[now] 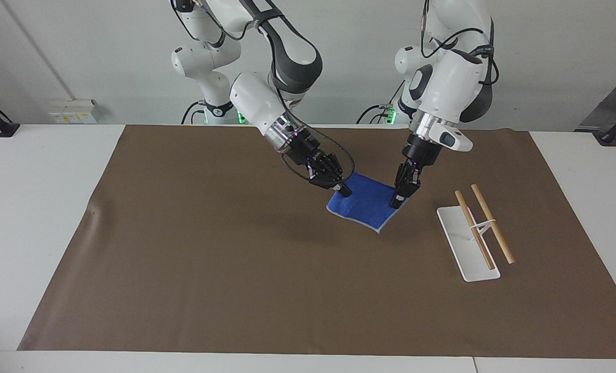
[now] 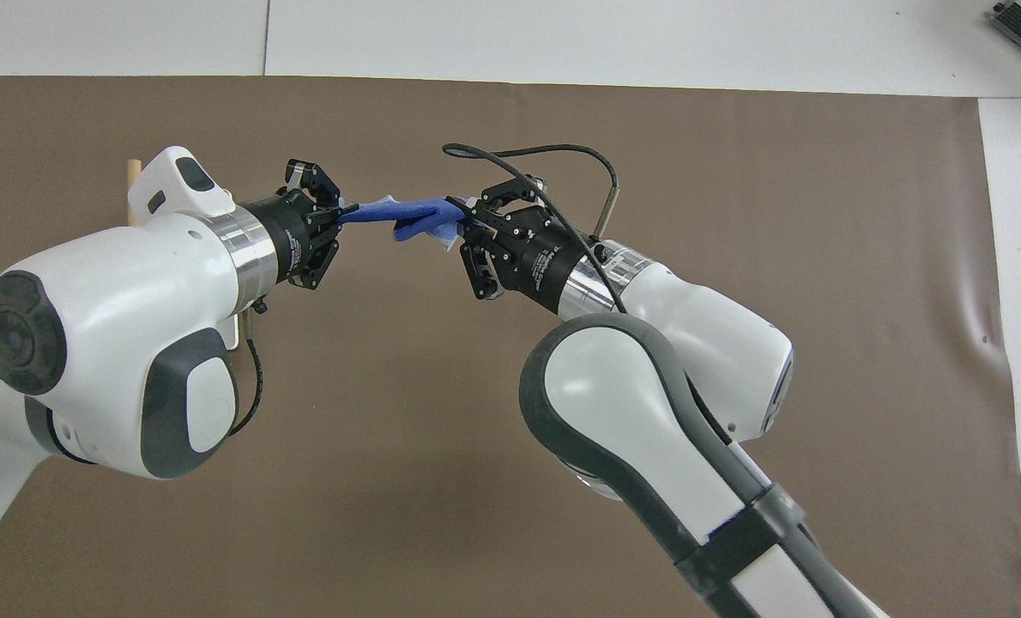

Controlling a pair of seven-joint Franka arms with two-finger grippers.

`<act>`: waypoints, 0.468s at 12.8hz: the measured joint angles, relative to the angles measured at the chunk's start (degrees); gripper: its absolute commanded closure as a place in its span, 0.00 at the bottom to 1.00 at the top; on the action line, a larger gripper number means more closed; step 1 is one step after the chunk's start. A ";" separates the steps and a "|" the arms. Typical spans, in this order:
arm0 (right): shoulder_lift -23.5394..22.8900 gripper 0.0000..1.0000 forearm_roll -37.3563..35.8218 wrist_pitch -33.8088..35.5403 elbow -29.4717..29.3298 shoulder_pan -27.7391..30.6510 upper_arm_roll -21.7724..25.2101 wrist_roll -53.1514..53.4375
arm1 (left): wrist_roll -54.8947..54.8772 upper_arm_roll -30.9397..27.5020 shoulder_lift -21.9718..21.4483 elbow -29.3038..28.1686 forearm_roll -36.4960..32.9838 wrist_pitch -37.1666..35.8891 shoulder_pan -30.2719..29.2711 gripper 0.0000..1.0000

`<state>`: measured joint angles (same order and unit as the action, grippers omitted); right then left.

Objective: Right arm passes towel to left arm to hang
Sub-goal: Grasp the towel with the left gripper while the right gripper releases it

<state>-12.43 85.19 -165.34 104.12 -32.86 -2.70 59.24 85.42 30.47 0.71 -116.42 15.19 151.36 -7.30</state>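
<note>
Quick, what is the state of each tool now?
Left tool: closed, holding one end of the towel.
Right tool: closed, holding its other end.

Right gripper [image 1: 343, 189] and left gripper [image 1: 397, 200] both raised mid-table, fingers clamped.

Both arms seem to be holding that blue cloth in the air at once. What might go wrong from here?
1. The towel is stretched between the right gripper and the left gripper; if the arms move apart before one lets go, it may slip free or strain.
2. The left gripper pinches only a corner, so the towel may drop onto the brown mat on its way to the rack.
</note>
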 measured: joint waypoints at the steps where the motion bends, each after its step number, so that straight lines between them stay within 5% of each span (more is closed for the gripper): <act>1: 0.00 0.00 -0.03 -0.11 0.00 0.01 0.02 -1.45 | -0.06 -0.14 0.00 -0.03 0.00 -0.03 -0.18 1.00; 6: -0.21 0.00 -0.57 -3.06 2.11 0.56 0.74 -24.62 | -4.44 -3.33 0.02 -0.84 0.00 -1.74 -1.30 1.00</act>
<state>-12.64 84.62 -168.39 106.23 -32.30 -1.95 34.62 80.99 27.13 0.73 -117.26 15.18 149.62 -8.60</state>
